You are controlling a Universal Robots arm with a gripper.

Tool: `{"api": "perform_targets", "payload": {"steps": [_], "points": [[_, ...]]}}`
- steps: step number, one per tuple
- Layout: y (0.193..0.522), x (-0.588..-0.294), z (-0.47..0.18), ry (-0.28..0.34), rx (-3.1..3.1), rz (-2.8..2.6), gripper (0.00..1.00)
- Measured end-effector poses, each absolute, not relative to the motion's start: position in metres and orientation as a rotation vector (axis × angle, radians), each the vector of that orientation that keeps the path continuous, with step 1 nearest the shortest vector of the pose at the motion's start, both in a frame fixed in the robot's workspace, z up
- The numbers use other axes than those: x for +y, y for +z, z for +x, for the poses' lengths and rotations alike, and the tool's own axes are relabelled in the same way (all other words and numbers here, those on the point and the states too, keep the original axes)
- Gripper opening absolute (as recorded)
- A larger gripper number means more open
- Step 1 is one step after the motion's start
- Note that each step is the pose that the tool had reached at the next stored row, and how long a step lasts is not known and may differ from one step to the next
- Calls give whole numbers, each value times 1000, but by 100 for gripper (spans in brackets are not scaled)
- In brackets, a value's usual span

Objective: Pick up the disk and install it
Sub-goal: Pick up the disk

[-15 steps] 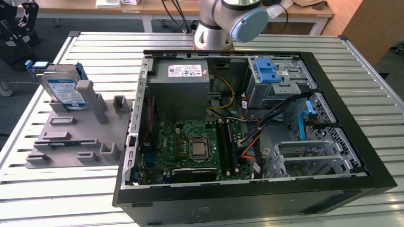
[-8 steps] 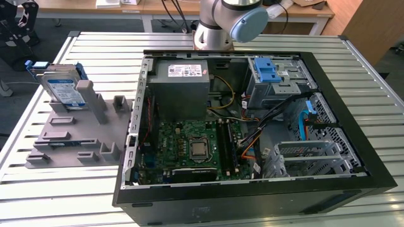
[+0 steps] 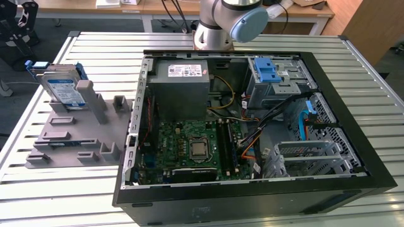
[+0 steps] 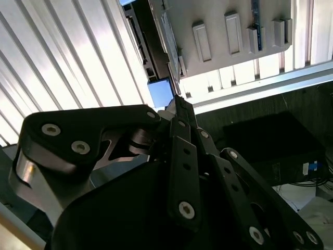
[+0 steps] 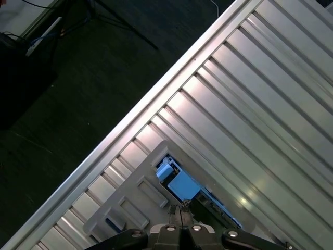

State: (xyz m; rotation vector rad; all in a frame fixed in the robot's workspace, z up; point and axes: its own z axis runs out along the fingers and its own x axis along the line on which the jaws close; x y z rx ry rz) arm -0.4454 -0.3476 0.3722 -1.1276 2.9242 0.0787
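Found the flat rectangular silver metal disk (image 3: pixel 64 91), with a white-and-blue label on its face, clipped in a blue plastic carrier frame (image 3: pixel 39 64). Saw it standing on edge at the far corner of a grey moulded plastic fixture (image 3: pixel 75 142), on the exterior view's left. Judged it not yet picked up: seated in the fixture, outside the case, with nothing gripping it.

Placed the fixture on a slatted aluminium table (image 3: pixel 57 203), just beside the open black computer case (image 3: pixel 252 208). Made out inside the case a large grey power supply box (image 3: pixel 183 87) toward the far wall and a green motherboard (image 3: pixel 196 146) nearer the camera. Also noted a metal drive cage with a blue plastic latch (image 3: pixel 266 71) toward the exterior view's right. Saw 1 grey arm (image 3: pixel 218 23) rising behind the case at the table's far edge.

Caught the black gripper (image 5: pixel 181 211) in the first wrist view, hanging over the disk (image 5: pixel 182 186) and looking down on the blue top of its carrier. Could not tell whether anything touched there. Read the 2 fingers as pressed together with no gap, clasping nothing.

Picked up the gripper (image 4: pixel 178 104) in the second wrist view too, with a blue patch of carrier just past the fingertips. Saw the grey fixture (image 4: pixel 234 31) farther on, lying on the slatted table (image 4: pixel 78 57).
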Motion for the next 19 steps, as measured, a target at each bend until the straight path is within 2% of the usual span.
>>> {"api": "perform_targets", "payload": {"steps": [19], "points": [[372, -348, -445, 79, 2910, -1165, 11]]}}
